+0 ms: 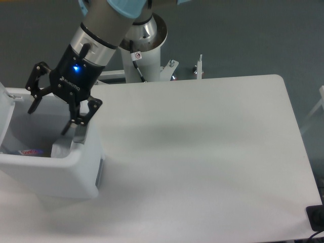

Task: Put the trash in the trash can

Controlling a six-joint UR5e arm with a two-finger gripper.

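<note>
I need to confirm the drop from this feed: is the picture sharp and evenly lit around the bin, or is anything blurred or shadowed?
Fixed camera: the gripper is sharp, its fingers spread open over the trash can; the can's inside is dim, yet the wrapper and the bottle label show; a soft arm shadow crosses the table; no glare.
</note>
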